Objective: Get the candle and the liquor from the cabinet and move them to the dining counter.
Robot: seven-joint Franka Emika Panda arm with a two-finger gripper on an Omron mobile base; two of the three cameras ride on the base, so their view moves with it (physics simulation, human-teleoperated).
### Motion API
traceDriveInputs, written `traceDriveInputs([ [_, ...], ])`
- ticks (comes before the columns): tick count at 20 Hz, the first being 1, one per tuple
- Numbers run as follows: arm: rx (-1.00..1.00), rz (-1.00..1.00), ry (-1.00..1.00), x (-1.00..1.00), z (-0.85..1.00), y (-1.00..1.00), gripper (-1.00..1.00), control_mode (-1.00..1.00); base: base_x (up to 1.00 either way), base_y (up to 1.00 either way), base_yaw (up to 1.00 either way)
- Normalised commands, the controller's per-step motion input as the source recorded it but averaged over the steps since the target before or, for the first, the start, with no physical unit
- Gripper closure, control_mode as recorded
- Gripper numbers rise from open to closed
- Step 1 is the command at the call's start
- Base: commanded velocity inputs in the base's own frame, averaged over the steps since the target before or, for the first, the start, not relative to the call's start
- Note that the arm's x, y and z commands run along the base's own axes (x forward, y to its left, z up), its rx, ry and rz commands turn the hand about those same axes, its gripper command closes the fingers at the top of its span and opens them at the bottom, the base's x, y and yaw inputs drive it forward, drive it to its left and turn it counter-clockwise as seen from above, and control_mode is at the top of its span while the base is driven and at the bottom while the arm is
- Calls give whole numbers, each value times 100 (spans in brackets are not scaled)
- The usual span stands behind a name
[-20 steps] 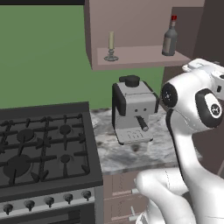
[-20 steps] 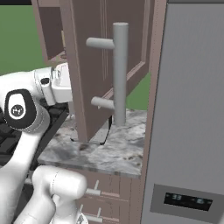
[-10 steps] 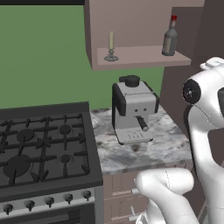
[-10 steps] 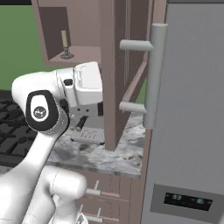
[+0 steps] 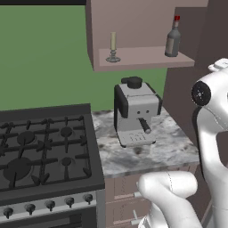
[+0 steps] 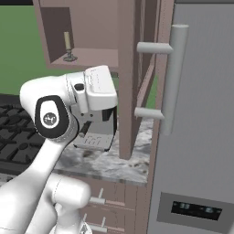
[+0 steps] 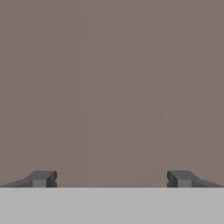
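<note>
Cabinet: standing open, its mauve-brown door swinging out edge-on in the right base view, with the long silver bar handle facing the right side.
Candle: standing upright on the cabinet shelf, toward the left end; also showing at the left end of the shelf in the right base view.
Liquor: standing upright on the same shelf, toward the right end, well apart from the candle.
Fingers: standing wide apart, holding nothing, pointing at a plain mauve-brown panel that is close in front of them.
Arm: rising at the right of the left base view, its wrist sitting below and to the right of the shelf.
Bench: the small marbled worktop is carrying a coffee machine directly under the shelf.
Stove: sitting just beside the bench, on its left.
</note>
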Motion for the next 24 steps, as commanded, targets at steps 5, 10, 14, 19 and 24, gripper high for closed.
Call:
traceDriveInputs([
  [5,0,0,0,0,0,0,-100,-100,0,0,0],
  [10,0,0,0,5,0,-22,-100,-100,0,0,0],
  [14,0,0,0,20,0,-32,-100,-100,0,0,0],
  [19,0,0,0,2,0,-15,-100,-100,0,0,0],
  [24,0,0,0,0,0,0,-100,-100,0,0,0],
])
